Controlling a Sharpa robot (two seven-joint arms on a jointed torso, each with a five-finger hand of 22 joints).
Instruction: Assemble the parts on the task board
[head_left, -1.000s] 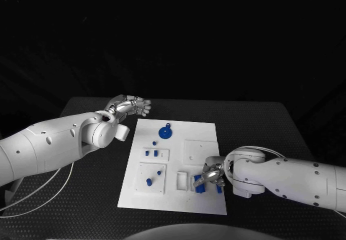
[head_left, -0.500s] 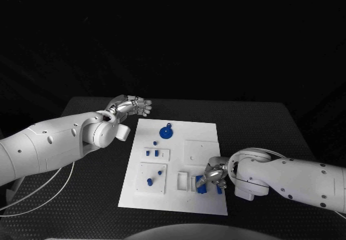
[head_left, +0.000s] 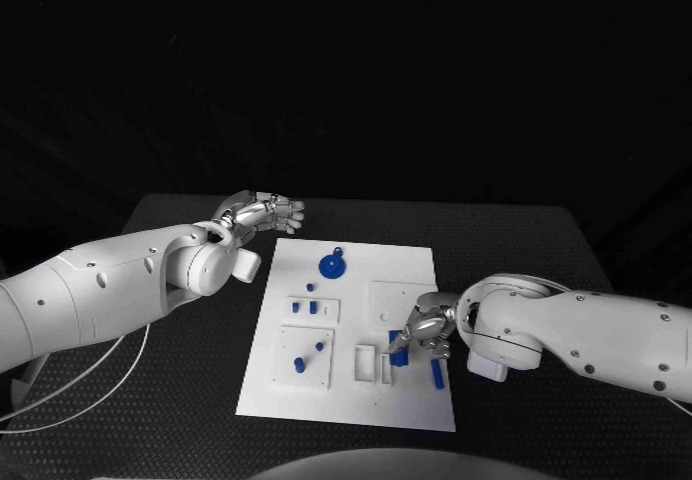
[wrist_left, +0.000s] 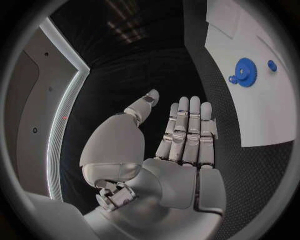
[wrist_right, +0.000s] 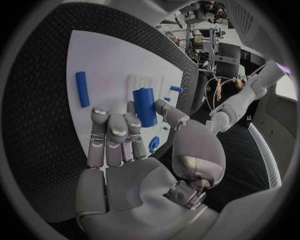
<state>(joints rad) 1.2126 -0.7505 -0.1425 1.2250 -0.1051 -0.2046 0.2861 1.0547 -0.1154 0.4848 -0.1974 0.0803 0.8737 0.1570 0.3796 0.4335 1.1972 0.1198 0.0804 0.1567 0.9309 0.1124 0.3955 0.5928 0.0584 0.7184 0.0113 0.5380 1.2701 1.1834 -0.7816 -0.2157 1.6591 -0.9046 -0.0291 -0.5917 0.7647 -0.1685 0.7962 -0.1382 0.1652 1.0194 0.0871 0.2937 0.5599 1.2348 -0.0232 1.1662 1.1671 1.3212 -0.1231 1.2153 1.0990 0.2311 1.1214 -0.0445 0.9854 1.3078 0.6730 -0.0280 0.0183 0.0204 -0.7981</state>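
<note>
Right hand (head_left: 426, 333) hovers over the near right part of the white rectangular task board (head_left: 404, 265), its silver fingers (wrist_right: 109, 135) curled toward the thumb, holding a blue cylinder part. In the right wrist view the short blue cylinder part (wrist_right: 145, 106) is gripped between its fingertips and thumb tip. Off to the hand's outer side, a slim blue bar part (head_left: 437, 373) lies flat near the board's right edge. Further toward the robot's left, small blue pegs (head_left: 307, 304) sit in raised white square blocks on the board, and a round blue gear part (head_left: 332, 265) lies at the far end of the board.

Left hand (head_left: 264, 212) hangs beyond the board's far left corner, above the black textured surface (head_left: 173, 215), fingers stretched out together and gripping nothing. From its wrist view the gear lies off past its fingertips.
</note>
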